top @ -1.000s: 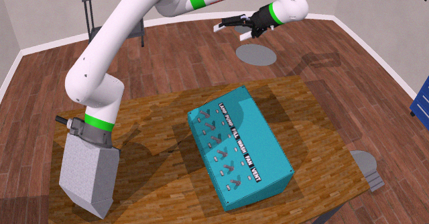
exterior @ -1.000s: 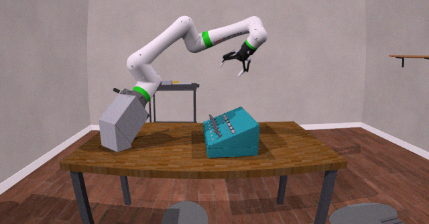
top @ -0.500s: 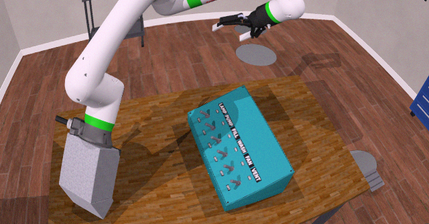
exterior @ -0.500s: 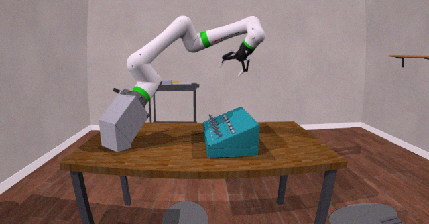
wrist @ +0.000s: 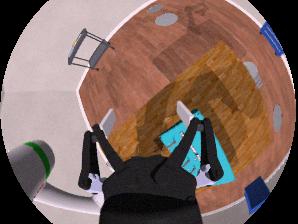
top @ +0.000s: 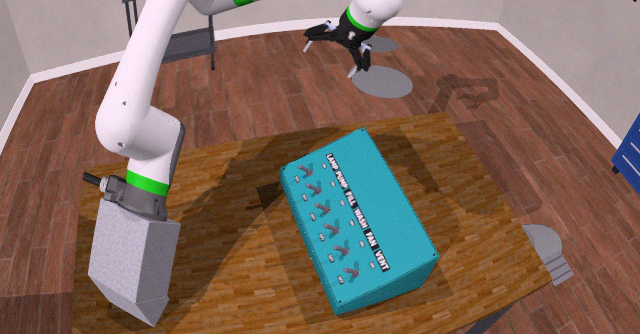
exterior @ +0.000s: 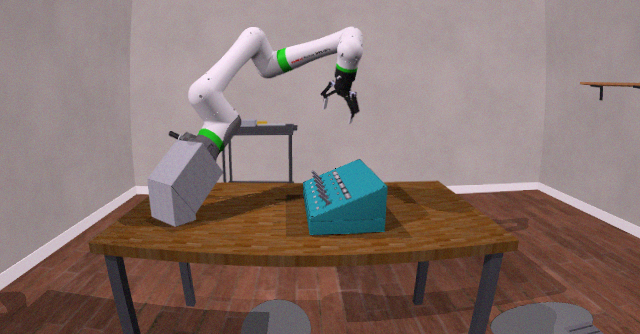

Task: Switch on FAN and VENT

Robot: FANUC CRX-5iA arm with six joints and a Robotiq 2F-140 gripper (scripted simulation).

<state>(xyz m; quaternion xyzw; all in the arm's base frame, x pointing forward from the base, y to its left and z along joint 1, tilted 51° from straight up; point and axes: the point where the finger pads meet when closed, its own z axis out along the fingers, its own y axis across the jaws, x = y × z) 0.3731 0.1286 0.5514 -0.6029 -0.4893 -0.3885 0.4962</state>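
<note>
A teal console [top: 357, 219] stands on the wooden table, with a row of several grey toggle switches and labels LAMP, PUMP, FILL, WASH, FAN, VENT. The FAN switch [top: 342, 249] and the VENT switch [top: 351, 272] are the two nearest the front end. All levers lean the same way. The console also shows in the exterior view [exterior: 345, 197] and small in the wrist view [wrist: 193, 152]. My gripper [top: 334, 49] is open and empty, high above and beyond the console's far end; it also shows in the exterior view [exterior: 340, 105] and the wrist view [wrist: 143, 179].
The arm's grey base block [top: 132, 259] stands tilted at the table's left. A dark metal cart [exterior: 260, 134] stands behind the table. Grey round stools [top: 382, 81] sit on the floor. A blue cabinet [top: 630, 154] is at the right edge.
</note>
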